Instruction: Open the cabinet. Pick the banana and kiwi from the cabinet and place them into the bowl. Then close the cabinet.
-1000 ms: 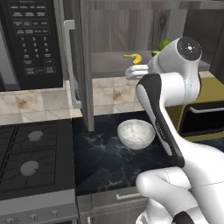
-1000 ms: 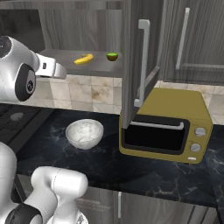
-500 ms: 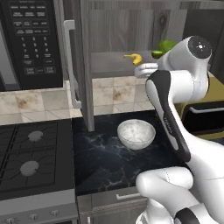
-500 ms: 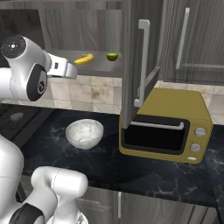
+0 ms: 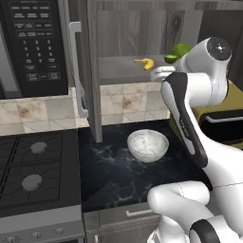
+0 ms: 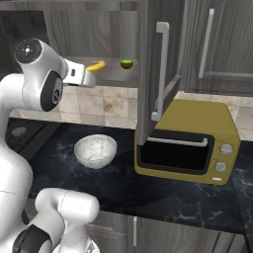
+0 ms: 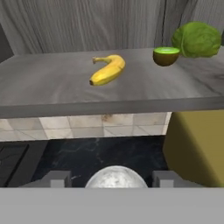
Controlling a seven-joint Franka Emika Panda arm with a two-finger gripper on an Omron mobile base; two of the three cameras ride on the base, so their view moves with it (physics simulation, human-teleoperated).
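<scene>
The cabinet [image 5: 90, 57] stands open, both doors swung out. On its grey shelf [image 7: 48, 87] lies the yellow banana [image 7: 108, 70] [image 5: 144, 63] [image 6: 96, 65]. To its right in the hand view sits the halved kiwi [image 7: 166, 56] [image 6: 127, 63]. My gripper [image 7: 111, 180] hovers in front of the shelf's edge, just short of the banana, open with nothing between its fingers. The white speckled bowl [image 5: 147, 144] [image 6: 95, 150] rests on the dark counter below the shelf, under my hand.
A larger lumpy green vegetable [image 7: 197, 39] sits behind the kiwi. An olive toaster oven [image 6: 185, 143] stands right of the bowl, under the open right door [image 6: 153, 74]. The black microwave [image 5: 33, 42] and the stove [image 5: 33, 166] lie to the left.
My hand has moved in toward the shelf edge near the banana, and the fingers have spread from shut to open. Fruit and bowl have not moved.
</scene>
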